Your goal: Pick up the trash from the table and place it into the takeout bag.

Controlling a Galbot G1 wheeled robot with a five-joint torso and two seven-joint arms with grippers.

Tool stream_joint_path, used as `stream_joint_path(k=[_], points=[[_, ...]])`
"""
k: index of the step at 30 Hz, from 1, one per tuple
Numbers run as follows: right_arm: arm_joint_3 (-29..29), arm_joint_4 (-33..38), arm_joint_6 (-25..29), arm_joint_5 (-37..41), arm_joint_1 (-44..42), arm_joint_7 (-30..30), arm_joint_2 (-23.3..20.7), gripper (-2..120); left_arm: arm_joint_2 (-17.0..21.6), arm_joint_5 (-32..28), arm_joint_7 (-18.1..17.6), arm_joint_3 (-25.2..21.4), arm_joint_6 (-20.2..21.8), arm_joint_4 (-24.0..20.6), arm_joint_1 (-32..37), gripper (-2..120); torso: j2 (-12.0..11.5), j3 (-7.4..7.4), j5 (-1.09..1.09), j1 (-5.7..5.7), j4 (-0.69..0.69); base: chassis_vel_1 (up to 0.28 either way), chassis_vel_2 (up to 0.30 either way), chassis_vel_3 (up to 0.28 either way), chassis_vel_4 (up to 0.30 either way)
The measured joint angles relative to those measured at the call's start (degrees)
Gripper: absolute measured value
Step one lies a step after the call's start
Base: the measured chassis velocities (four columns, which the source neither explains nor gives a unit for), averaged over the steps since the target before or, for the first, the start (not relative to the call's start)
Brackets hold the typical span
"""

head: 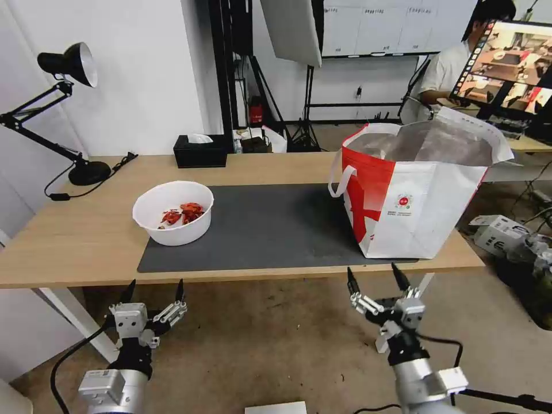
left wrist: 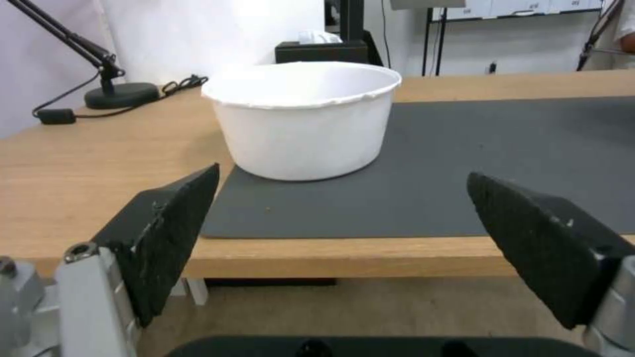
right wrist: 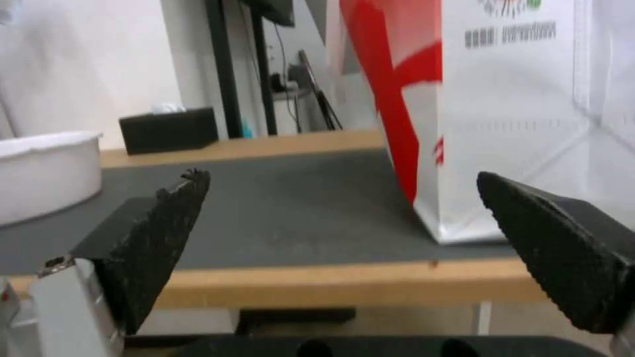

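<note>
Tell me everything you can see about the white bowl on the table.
The white bowl is round and deep with a thin, slightly uneven rim, and looks like disposable plastic or foam. It stands upright on the left end of the dark grey mat, its left side about at the mat's left edge. Inside lie a few red shellfish scraps on the bottom; it is otherwise mostly empty. Nothing else touches it: the left gripper hangs open just before the table edge in front of it.

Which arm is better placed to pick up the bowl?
Left. The left gripper, fingers open, sits just before the table edge facing the bowl; the right gripper faces the bag.
</note>
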Motion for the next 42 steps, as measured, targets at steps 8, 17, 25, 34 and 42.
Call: stream_joint_path(k=[8,17,25,34,42], points=[[-0.9,-1.5,-2.3,-1.7,-0.5,3.0,1.6,100,0.3,0.0,0.0,0.1,0.0,0.1,0.0,100,0.0,0.0,0.0,0.0,0.0,0.0,0.0,0.0,0.0],[-0.9,-1.1,-3.5,-1.8,-0.6,3.8,1.8,100,0.4,-0.1,0.1,0.5,0.0,0.4,-0.4,100,0.0,0.0,0.0,0.0,0.0,0.0,0.0,0.0,0.0],[-0.9,-0.7,-4.2,-1.6,-0.6,3.9,1.6,100,0.2,-0.1,0.1,0.5,0.0,0.4,-0.4,100,0.0,0.0,0.0,0.0,0.0,0.0,0.0,0.0,0.0],[-0.8,-0.4,-4.1,-1.8,0.3,3.7,1.2,100,0.0,-0.1,0.1,0.6,0.1,0.6,-0.4,100,0.0,0.0,0.0,0.0,0.0,0.0,0.0,0.0,0.0],[-0.6,-0.6,-4.5,-1.8,1.2,3.8,0.3,100,0.0,0.0,0.1,0.8,0.1,1.0,-0.7,100,0.0,0.0,0.01,0.0,0.0,0.0,0.0,0.0,0.0]])
